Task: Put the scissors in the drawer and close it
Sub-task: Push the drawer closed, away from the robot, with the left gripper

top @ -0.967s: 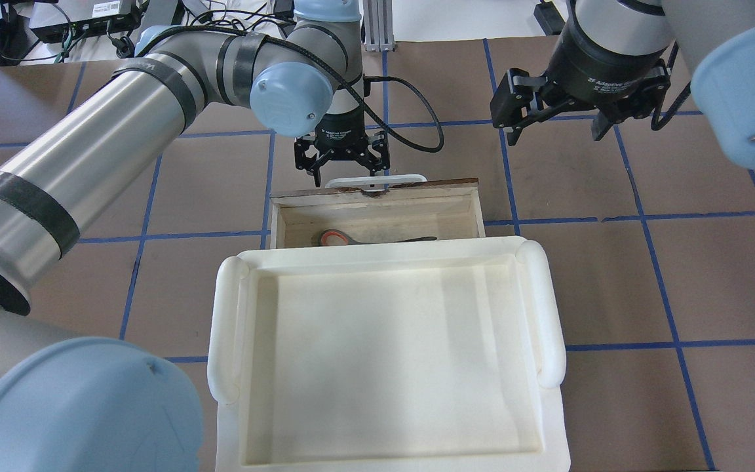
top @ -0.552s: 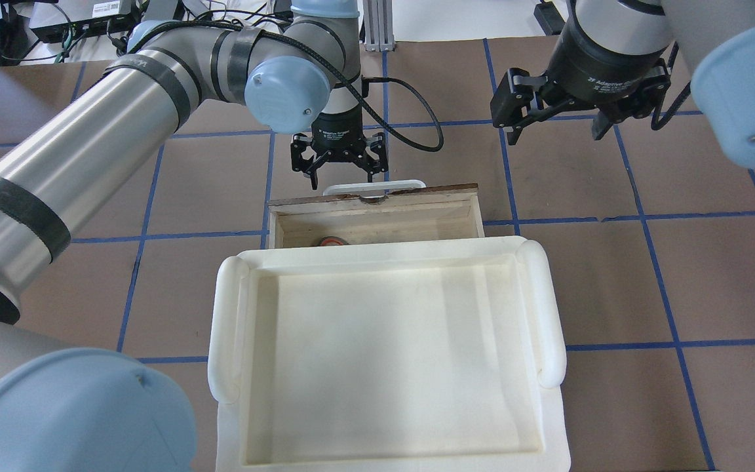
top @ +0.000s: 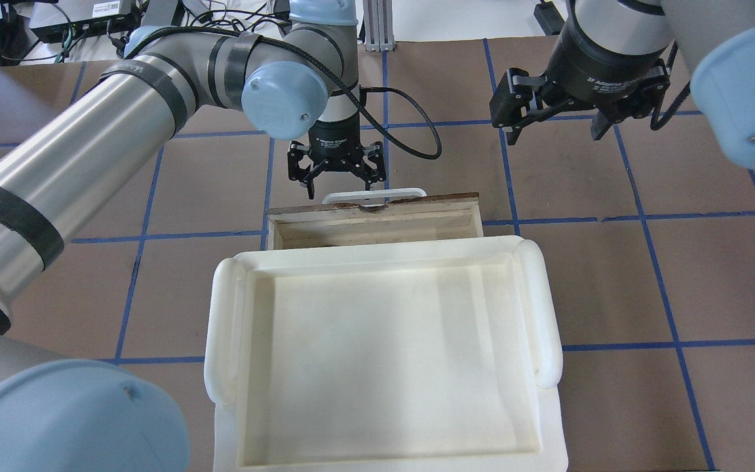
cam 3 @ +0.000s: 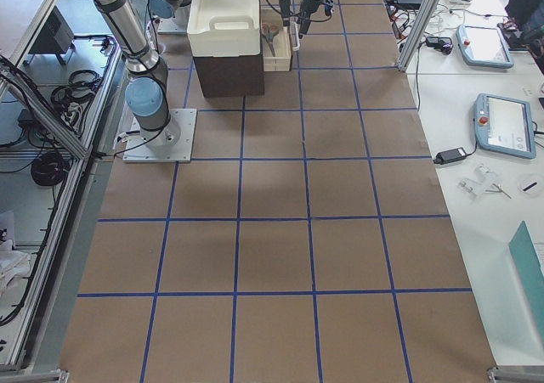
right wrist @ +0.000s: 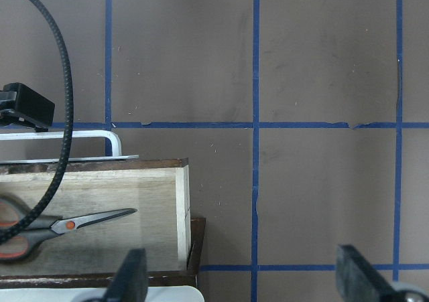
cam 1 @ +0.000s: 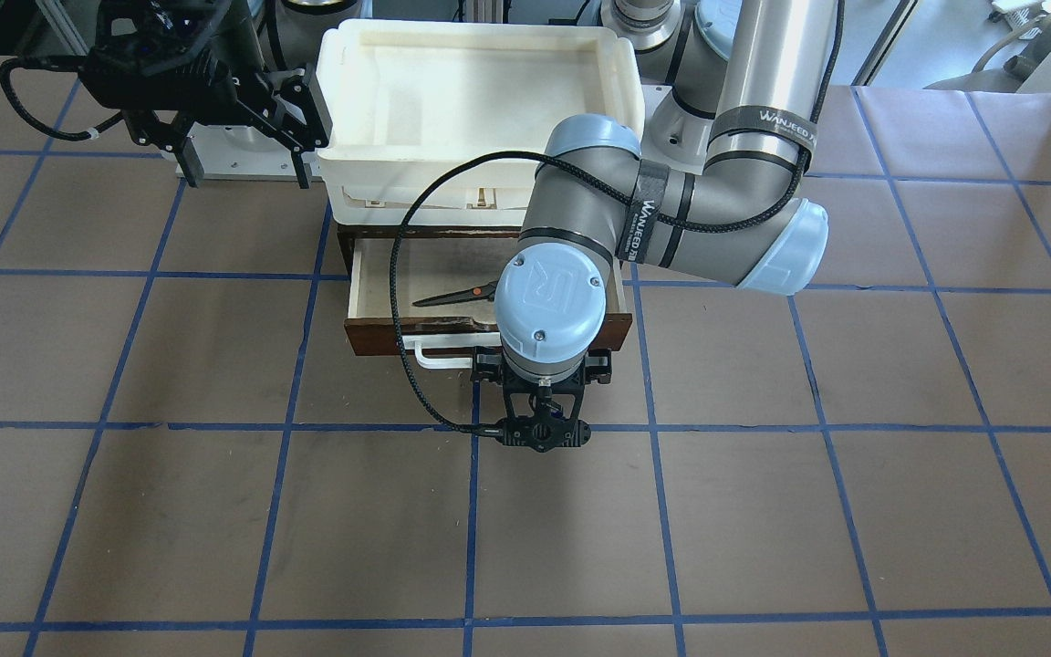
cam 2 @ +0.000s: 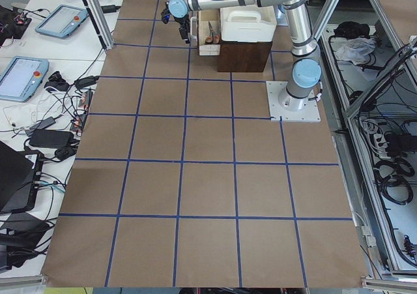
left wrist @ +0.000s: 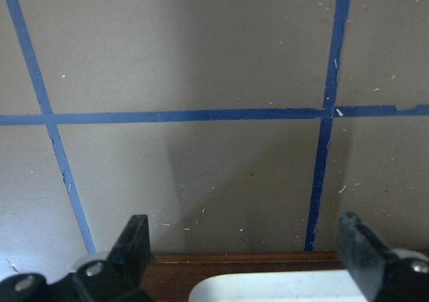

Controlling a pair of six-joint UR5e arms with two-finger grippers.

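Left gripper [top: 340,183]: jaws are standing apart, hanging just past the dark front of the drawer [top: 377,226]. In the wrist view the white bar handle [left wrist: 268,288] is showing low between the fingers [left wrist: 137,248]; contact cannot be told.

Right gripper [top: 554,128]: jaws are also spreading wide, hovering over bare tabletop [top: 613,262] to the right of the drawer, gripping nothing.

The drawer is sitting partly pulled out beneath the white tray [top: 377,252]. The scissors [cam 1: 457,294] are lying flat on its pale floor, blades pointing toward the robot's right.
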